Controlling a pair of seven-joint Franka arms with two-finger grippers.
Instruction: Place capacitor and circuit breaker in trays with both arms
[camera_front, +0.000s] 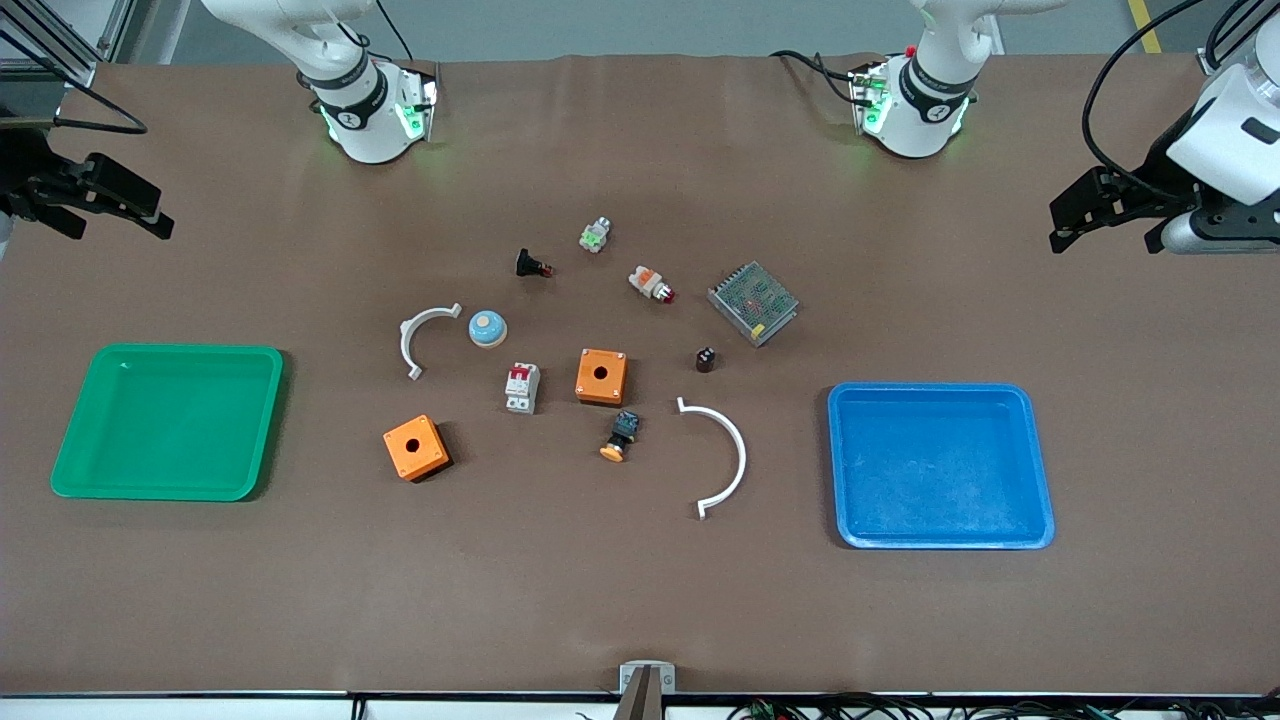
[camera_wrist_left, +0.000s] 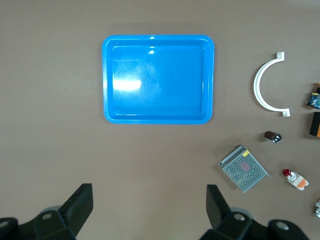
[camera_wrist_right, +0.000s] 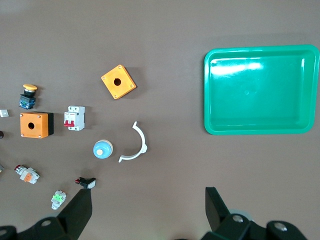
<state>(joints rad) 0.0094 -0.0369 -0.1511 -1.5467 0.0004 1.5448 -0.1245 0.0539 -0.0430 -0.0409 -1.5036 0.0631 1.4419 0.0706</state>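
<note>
The capacitor (camera_front: 705, 360), a tiny black cylinder, stands on the brown table between the metal mesh box and a white arc; it also shows in the left wrist view (camera_wrist_left: 272, 136). The circuit breaker (camera_front: 521, 387), a white-grey block with red levers, lies beside an orange box (camera_front: 601, 376); it also shows in the right wrist view (camera_wrist_right: 76, 118). My left gripper (camera_front: 1100, 225) (camera_wrist_left: 148, 200) is open and empty, high over the table's left-arm end. My right gripper (camera_front: 115, 215) (camera_wrist_right: 148, 200) is open and empty, high over the right-arm end.
A blue tray (camera_front: 935, 388) lies toward the left arm's end and a green tray (camera_front: 170, 350) toward the right arm's end. Between them lie a second orange box (camera_front: 416, 447), two white arcs (camera_front: 728, 455), a mesh box (camera_front: 753, 302), push-buttons and an indicator lamp (camera_front: 651, 283).
</note>
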